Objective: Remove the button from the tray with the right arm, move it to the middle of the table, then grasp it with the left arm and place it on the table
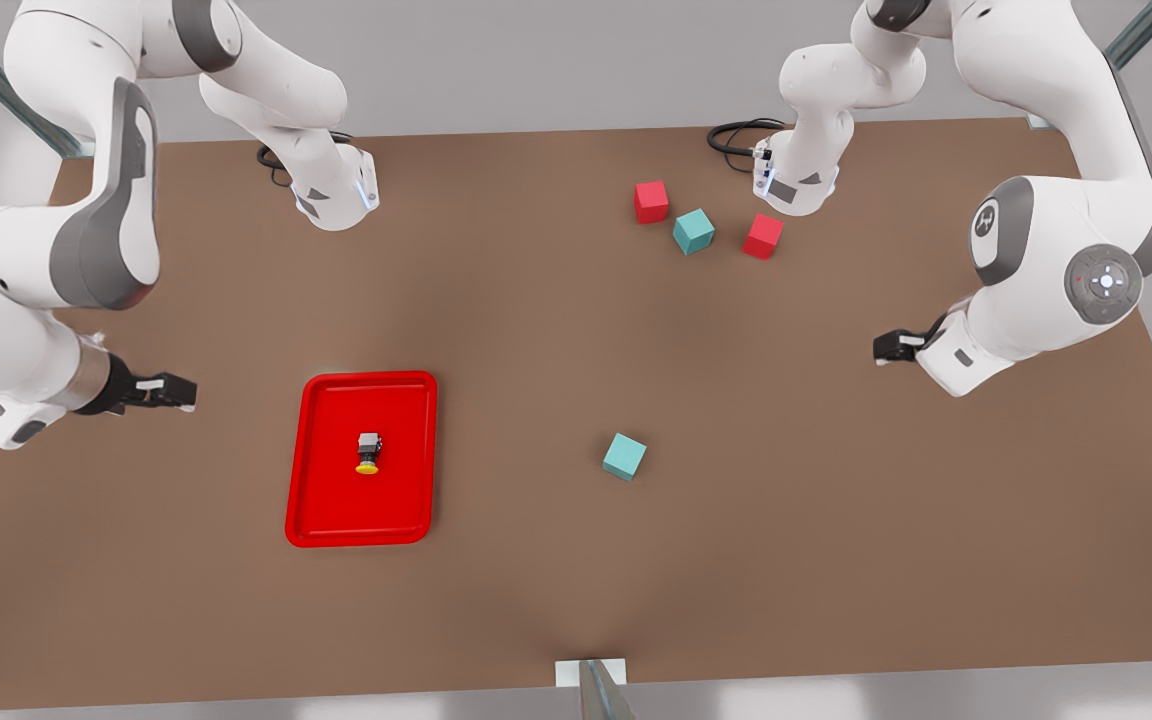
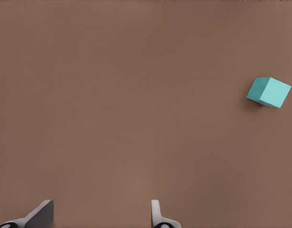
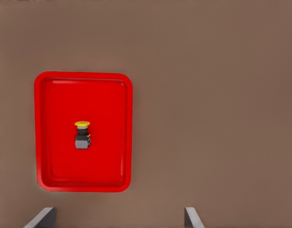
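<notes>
The button (image 1: 368, 453) (image 3: 82, 134) lies on its side near the middle of the red tray (image 1: 406, 490) (image 3: 108, 156), yellow cap toward the table's near edge. My right gripper (image 1: 184, 392) (image 3: 118, 219) hovers open at the front view's left, beside the tray and apart from it, with nothing between its fingers. At the front view's right my left gripper (image 1: 881, 347) (image 2: 99, 217) hangs open over bare table (image 1: 786, 560), holding nothing. A teal cube (image 2: 268, 92) lies off to one side of it.
A teal cube (image 1: 624, 456) sits right of the tray near the table's middle. At the back right stand a red cube (image 1: 651, 201), a teal cube (image 1: 693, 231) and another red cube (image 1: 763, 236). Both arm bases are along the far edge.
</notes>
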